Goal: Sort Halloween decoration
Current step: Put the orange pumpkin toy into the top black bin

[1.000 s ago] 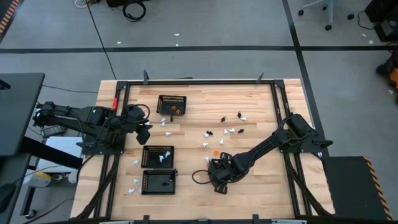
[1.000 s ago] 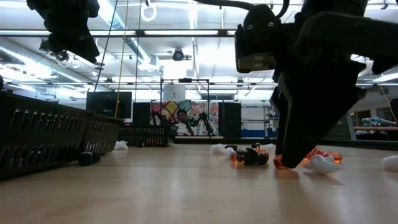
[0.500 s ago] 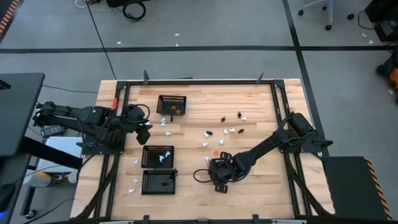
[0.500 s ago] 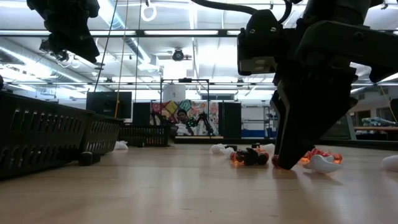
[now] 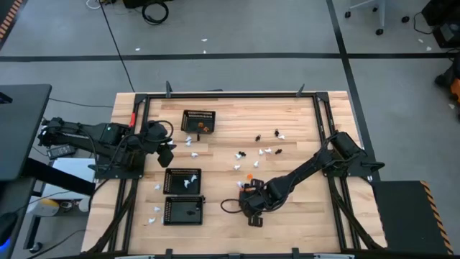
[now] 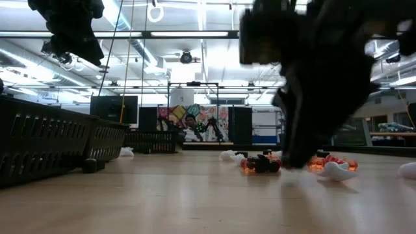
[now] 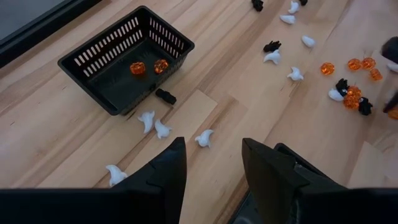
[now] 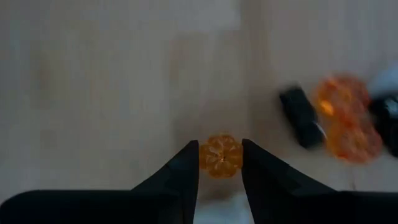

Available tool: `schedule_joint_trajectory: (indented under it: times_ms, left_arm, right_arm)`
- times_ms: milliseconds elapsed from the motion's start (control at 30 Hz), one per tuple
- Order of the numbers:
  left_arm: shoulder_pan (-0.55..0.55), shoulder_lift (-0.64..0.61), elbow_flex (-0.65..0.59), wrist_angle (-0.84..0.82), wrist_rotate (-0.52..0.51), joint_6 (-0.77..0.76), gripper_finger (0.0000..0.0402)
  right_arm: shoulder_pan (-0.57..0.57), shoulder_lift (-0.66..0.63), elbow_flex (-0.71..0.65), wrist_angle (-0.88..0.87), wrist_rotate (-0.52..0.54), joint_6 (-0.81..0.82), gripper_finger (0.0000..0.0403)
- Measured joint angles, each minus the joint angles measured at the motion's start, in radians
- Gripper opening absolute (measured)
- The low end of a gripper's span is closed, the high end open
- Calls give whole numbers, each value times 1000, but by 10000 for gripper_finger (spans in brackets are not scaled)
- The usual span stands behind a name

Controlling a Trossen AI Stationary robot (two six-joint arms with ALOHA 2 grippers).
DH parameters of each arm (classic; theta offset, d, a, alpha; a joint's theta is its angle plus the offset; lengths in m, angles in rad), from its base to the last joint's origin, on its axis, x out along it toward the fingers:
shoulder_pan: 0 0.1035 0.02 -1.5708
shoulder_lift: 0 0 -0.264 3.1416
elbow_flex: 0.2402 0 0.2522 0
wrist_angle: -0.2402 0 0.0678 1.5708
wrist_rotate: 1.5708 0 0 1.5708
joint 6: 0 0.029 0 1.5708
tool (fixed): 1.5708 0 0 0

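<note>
1. Since the earlier frame, the right gripper has narrowed its fingers onto an orange piece and slid slightly leftward over the table; the left arm has not moved.
2. Left gripper hovers beside the far basket, fingers spread and holding nothing; two orange pieces lie inside that basket, white ghosts just outside it.
3. Right of the far basket, more white, black and orange pieces lie scattered.
4. Right gripper, well right of the basket, pinches the orange piece between both fingertips.
</note>
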Motion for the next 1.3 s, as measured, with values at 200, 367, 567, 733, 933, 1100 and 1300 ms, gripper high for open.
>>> schedule_joint_trajectory:
  times_ms: [200, 367, 567, 733, 933, 1100, 1300]
  left_arm:
    - [0, 0, 0, 0, 0, 0, 162]
    - [0, 0, 0, 0, 0, 0, 162]
    - [0, 0, 0, 0, 0, 0, 162]
    - [0, 0, 0, 0, 0, 0, 162]
    - [0, 0, 0, 1, -13, 0, 162]
    - [0, 0, 0, 1, -71, -1, 162]
    - [25, 0, 0, 1, -129, -6, 162]
  right_arm:
    - [-39, -2, 53, 6, 5, -38, 112]
    - [-95, -2, 89, 13, 1, -85, 112]
    - [-197, -3, 133, 30, -12, -190, 112]
    - [-296, -3, 155, 37, -62, -274, 112]
    - [-424, -4, 158, 81, -127, -352, 112]
    - [-524, -4, 158, 130, -177, -406, 112]
    - [-622, -4, 158, 226, -208, -436, 112]
